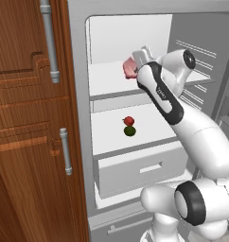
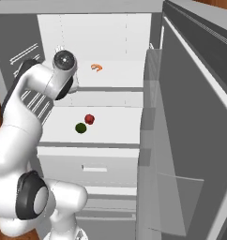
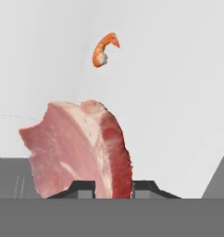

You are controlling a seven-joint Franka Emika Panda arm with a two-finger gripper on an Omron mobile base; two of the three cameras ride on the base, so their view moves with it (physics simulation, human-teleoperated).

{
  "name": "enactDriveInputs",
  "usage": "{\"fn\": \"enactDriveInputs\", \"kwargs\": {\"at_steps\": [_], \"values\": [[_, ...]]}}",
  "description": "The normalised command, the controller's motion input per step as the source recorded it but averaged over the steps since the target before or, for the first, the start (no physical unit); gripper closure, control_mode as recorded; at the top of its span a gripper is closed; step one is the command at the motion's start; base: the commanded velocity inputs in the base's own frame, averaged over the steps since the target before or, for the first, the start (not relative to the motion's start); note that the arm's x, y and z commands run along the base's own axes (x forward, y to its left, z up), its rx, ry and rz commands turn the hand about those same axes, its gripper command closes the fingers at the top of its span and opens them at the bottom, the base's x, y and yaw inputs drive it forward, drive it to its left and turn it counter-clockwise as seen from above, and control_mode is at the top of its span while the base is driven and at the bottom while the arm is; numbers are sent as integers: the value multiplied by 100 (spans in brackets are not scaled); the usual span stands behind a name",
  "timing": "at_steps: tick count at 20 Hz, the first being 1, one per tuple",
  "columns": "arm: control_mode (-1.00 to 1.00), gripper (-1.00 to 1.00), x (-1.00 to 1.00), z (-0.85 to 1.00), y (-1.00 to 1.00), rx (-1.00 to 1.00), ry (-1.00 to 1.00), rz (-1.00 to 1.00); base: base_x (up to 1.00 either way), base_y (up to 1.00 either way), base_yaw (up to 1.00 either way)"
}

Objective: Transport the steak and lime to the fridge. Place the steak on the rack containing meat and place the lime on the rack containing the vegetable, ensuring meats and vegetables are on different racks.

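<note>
Pink steak (image 3: 81, 148) pinched in the gripper (image 3: 113, 187) over the upper shelf (image 1: 107, 78), orange meat (image 3: 104, 48) at 12 o'clock.

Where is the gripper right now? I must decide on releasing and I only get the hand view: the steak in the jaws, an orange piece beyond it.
Observer: In the left base view the gripper holds the steak at the upper shelf, near its front; I cannot tell whether the steak touches it.
Operator: Is that the meat's rack?
Observer: Yes, the right base view shows the orange meat piece lying on that same upper shelf.
Operator: And the lime?
Observer: The lime sits on the lower shelf, right beside the red vegetable.
</note>
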Motion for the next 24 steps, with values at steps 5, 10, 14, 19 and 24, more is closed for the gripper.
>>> {"fn": "enactDriveInputs", "kwargs": {"at_steps": [5, 10, 14, 19, 24], "values": [[-100, 100, 50, 24, 11, 0, 9, 0, 0, 0, 0], [-100, 100, 49, 40, 11, 0, 23, 0, 0, 0, 0], [-100, 100, 41, 21, 4, -1, 18, 0, 0, 0, 0], [-100, 100, 6, -1, 0, 0, 1, 0, 0, 0, 0], [-100, 100, 0, -16, 0, 0, 0, 0, 0, 0, 0]]}}
